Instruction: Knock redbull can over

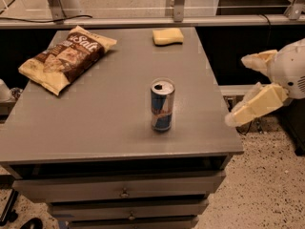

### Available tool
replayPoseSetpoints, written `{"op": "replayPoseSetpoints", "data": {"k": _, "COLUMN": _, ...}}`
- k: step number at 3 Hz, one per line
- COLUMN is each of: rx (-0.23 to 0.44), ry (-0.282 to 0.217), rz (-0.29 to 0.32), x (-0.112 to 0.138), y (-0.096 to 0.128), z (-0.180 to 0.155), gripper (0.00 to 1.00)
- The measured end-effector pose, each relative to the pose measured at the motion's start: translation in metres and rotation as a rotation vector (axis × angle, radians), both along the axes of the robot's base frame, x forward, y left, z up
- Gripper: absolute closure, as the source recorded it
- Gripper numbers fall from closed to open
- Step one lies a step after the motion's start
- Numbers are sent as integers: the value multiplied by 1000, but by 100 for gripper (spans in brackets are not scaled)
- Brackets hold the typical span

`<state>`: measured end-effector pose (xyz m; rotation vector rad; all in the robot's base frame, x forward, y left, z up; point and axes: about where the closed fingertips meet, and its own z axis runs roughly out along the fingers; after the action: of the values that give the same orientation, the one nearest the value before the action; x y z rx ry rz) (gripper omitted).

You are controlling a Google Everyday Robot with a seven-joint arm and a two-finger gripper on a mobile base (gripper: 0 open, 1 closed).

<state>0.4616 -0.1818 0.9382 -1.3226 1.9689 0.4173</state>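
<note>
The redbull can (pixel 162 105), slim, blue and silver with a red logo and an open silver top, stands upright on the grey table (pixel 95 128), right of the middle and towards the front. My gripper (pixel 238 90) is off the table's right edge, level with the can and about a can's height away from it. Its two cream fingers (pixel 257 106) are spread apart, point left towards the table, and hold nothing.
A brown and cream chip bag (pixel 64 58) lies at the table's back left. A yellow sponge (pixel 167 36) lies at the back edge, right of centre. Drawers (pixel 124 192) sit below the tabletop. A speckled floor (pixel 267 190) lies to the right.
</note>
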Motion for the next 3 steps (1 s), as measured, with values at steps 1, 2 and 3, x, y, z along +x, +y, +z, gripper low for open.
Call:
{"op": "replayPoseSetpoints", "data": {"k": 1, "rx": 179, "ry": -42, "rz": 34, "x": -5, "y": 28, "z": -16, "gripper": 0}}
{"op": "replayPoseSetpoints", "data": {"k": 2, "rx": 343, "ry": -107, "rz": 100, "x": -9, "y": 65, "z": -14, "gripper": 0}}
{"op": "replayPoseSetpoints", "data": {"k": 3, "rx": 367, "ry": -132, "rz": 129, "x": -11, "y": 77, "z": -3, "gripper": 0}}
